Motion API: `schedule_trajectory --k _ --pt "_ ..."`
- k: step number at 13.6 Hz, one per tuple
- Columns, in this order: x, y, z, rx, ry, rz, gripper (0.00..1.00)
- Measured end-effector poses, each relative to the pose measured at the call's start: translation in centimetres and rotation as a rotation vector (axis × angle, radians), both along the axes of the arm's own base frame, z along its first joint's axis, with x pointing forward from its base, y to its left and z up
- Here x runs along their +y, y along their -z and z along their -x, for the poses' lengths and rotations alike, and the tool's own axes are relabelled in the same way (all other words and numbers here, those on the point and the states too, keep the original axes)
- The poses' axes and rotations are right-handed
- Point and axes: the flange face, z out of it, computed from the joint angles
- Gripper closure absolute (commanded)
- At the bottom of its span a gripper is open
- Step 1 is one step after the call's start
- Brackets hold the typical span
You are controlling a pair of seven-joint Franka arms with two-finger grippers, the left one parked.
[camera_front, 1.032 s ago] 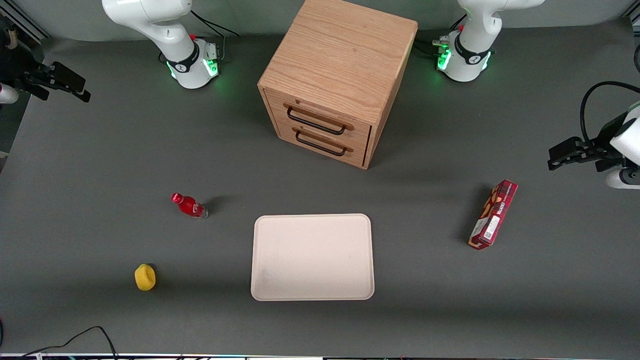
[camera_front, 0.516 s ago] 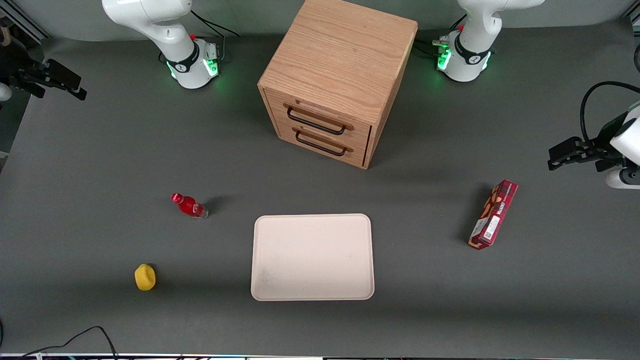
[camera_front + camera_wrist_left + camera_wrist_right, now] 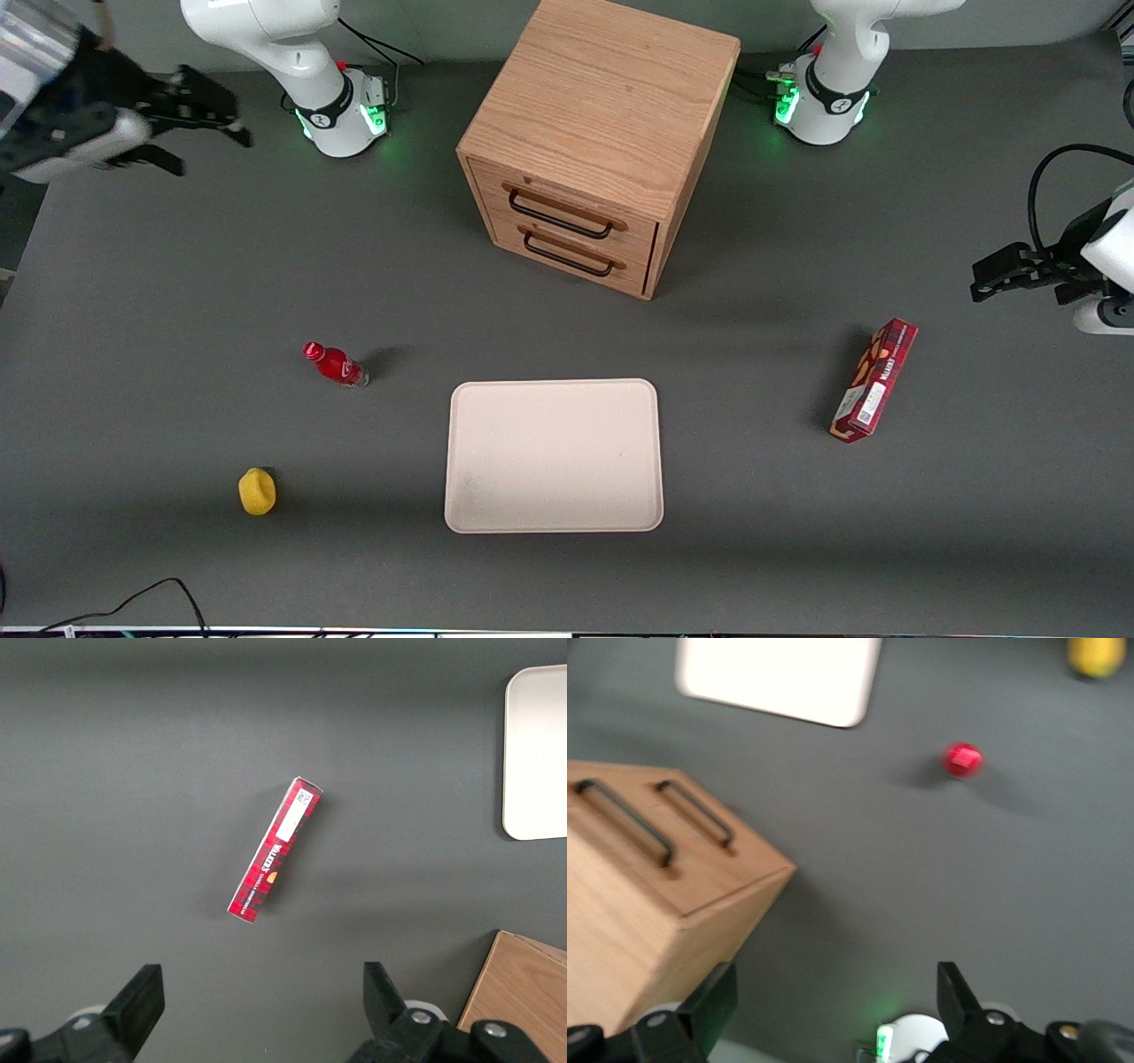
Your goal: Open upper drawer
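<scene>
The upper drawer (image 3: pixel 567 202) is the topmost of two in the light oak cabinet (image 3: pixel 602 97). It is pushed in flush, with its long black wire handle (image 3: pixel 558 215) across the front. The right wrist view shows the same drawer (image 3: pixel 611 849) and handle (image 3: pixel 625 819) at an angle. My right gripper (image 3: pixel 213 152) hangs high over the table toward the working arm's end, well apart from the cabinet. Its fingers (image 3: pixel 709 1001) stand wide open with nothing between them.
A white tray (image 3: pixel 554 523) lies nearer the front camera than the cabinet. A small red bottle (image 3: pixel 335 364) and a yellow object (image 3: pixel 257 491) sit toward the working arm's end. A red box (image 3: pixel 873 379) lies toward the parked arm's end.
My right gripper has swung in from the table's edge toward the cabinet and now shows larger and higher. The drawer and other objects have not moved.
</scene>
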Motion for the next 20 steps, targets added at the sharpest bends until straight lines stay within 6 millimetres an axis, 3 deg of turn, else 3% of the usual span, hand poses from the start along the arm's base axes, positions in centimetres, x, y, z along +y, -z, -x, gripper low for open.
schedule_trajectory --k 2,4,10,15,20 --pt "6.7 1.7 -0.3 0.024 -0.197 -0.044 0.0" --pt "12.0 4.4 -0.5 0.058 -0.362 -0.127 0.0" --pt "21.5 16.1 -3.3 0.184 -0.498 -0.286 0.0" --pt "26.5 24.5 -3.9 0.219 -0.534 -0.303 0.0" --pt "28.7 27.5 -3.8 0.203 -0.543 -0.31 0.0"
